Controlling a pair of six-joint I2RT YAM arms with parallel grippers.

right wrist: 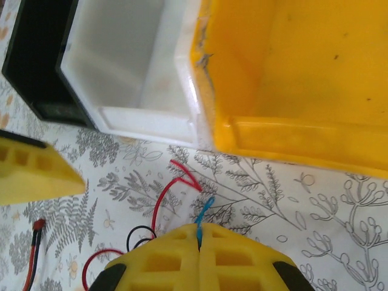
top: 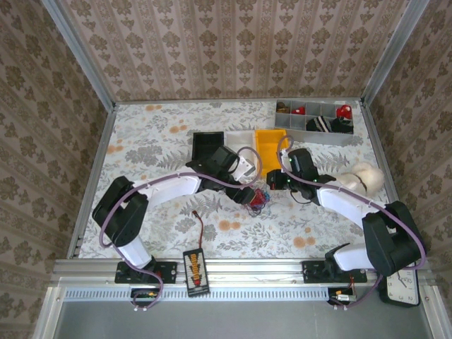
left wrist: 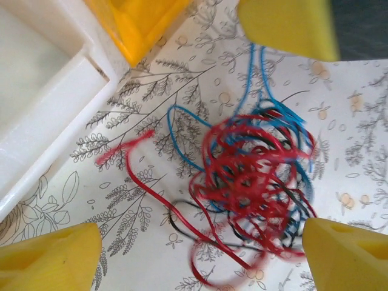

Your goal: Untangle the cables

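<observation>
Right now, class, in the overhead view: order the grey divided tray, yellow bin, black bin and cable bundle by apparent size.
1. Grey divided tray.
2. Yellow bin and black bin look about alike; the left arm hides part of the black one, so unranked.
3. Cable bundle.

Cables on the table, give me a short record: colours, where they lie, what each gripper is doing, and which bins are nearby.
cables: one loose tangle of red, blue and black strands
location: on the floral table, on the near side of the white bin and yellow bin
left gripper: open, fingers on either side of the tangle
right gripper: shut on a blue strand
progress: not yet untangled
</observation>
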